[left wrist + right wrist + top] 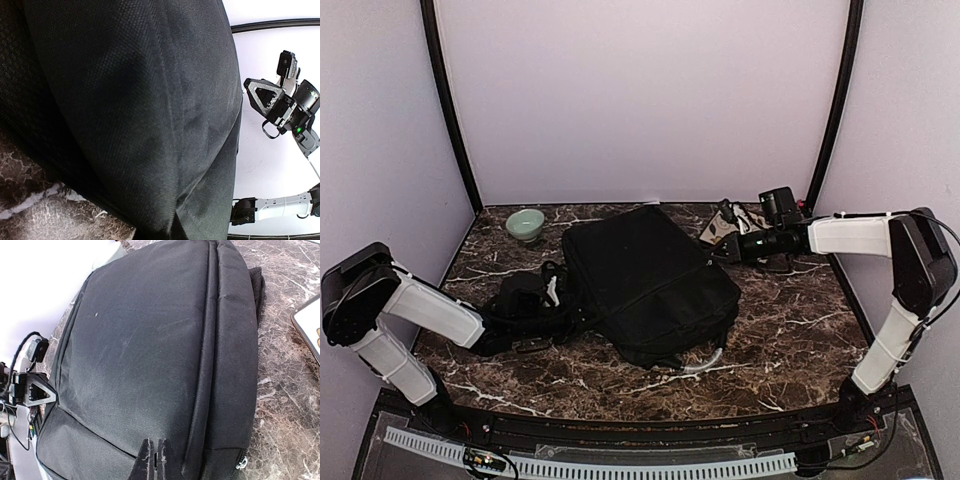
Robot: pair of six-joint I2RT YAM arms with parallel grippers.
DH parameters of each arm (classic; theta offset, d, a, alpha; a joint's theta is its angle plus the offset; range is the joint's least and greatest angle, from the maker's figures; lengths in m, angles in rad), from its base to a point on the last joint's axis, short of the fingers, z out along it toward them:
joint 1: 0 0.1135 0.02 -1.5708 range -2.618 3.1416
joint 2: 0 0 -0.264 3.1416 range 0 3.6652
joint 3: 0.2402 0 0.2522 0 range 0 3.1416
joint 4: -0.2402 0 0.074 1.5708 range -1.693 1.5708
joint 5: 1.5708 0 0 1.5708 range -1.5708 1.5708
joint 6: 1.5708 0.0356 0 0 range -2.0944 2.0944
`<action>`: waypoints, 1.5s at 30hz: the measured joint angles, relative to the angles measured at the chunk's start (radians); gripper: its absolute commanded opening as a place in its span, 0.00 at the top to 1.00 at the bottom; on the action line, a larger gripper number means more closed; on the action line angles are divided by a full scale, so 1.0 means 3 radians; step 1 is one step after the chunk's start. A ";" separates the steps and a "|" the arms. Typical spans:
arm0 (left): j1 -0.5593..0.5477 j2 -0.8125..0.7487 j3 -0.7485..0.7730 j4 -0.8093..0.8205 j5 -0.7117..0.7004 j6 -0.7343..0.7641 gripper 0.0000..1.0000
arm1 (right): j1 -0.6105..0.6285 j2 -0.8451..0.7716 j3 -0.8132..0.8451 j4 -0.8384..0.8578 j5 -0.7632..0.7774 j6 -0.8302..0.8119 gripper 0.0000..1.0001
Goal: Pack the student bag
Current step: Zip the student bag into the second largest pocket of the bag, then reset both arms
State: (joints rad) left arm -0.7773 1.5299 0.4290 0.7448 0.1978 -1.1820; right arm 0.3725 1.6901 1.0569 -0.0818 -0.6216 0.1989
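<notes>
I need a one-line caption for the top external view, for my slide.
The black student bag lies flat on the marble table; a pale green bowl stands at the far left corner.

black student bag (650,280), brown white-veined marble table (790,335), pale green bowl (525,223).

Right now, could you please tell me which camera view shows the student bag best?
The top external view: it shows the whole student bag lying on the table. The left wrist view shows mostly close black fabric; the right wrist view shows one broad seamed panel, cut off at the bottom.
</notes>
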 measured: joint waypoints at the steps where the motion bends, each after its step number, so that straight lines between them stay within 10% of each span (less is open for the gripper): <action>1: 0.0000 0.0000 0.0005 -0.0011 0.0000 0.0003 1.00 | -0.0010 0.0000 -0.0003 0.0013 -0.0024 0.0011 1.00; 8: 0.0000 0.0000 0.0048 -0.0079 0.0009 0.0047 1.00 | -0.0058 0.0000 -0.0010 0.0058 -0.0089 0.0090 0.99; 13: 0.0003 -0.0003 0.0093 -0.0239 0.0004 0.0137 0.74 | -0.0127 0.0001 -0.0001 0.0078 -0.0031 0.0074 0.59; 19: 0.0027 -0.0262 0.0262 -0.0968 -0.0183 0.0445 0.52 | -0.0501 -0.0089 0.0071 0.0090 0.0184 0.0043 0.43; 29: 0.0196 -0.1130 0.1222 -0.2505 -0.0979 0.1895 0.26 | -0.0930 -0.0715 0.0223 -0.0160 0.0482 -0.0364 0.34; 35: 0.0264 -0.1265 0.1692 -0.2932 -0.1565 0.2904 0.05 | -0.1109 -0.1160 0.0223 -0.0413 0.0805 -0.0575 0.00; 45: 0.0366 -0.1197 0.1813 -0.2850 -0.2476 0.3674 0.01 | -0.1293 -0.1901 0.0070 -0.0310 0.1368 -0.0415 0.00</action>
State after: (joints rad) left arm -0.6674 1.1709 0.9730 -0.1101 -0.5449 -0.0799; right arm -0.0154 1.1198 1.0779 -0.1749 -0.2111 0.0746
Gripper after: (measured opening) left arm 0.987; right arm 0.999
